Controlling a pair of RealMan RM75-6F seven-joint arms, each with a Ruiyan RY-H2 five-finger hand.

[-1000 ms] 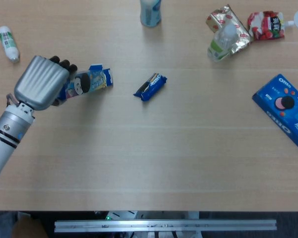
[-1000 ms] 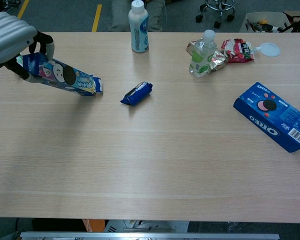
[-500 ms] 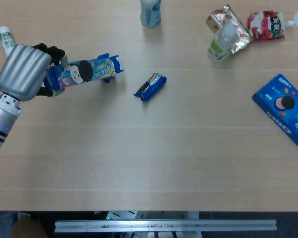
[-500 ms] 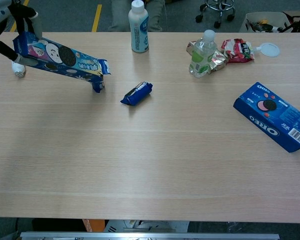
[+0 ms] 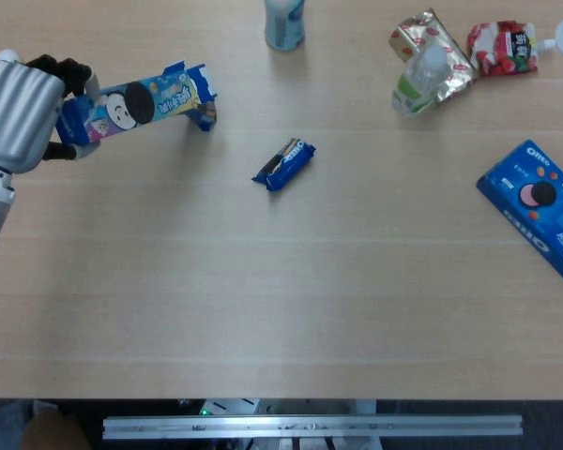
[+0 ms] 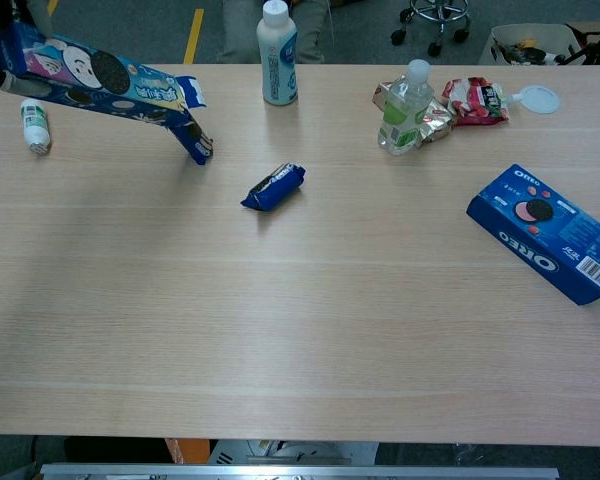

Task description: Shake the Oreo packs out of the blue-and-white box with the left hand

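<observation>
One Oreo pack [image 5: 284,164] out, left hand [image 5: 19,112] clutching blue-and-white box [image 5: 136,100], lifted higher than before

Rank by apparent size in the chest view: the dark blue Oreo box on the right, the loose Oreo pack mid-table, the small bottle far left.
1. Dark blue Oreo box
2. Loose Oreo pack
3. Small bottle, though it looks nearly the pack's size and sits farther back, so unsure.
</observation>
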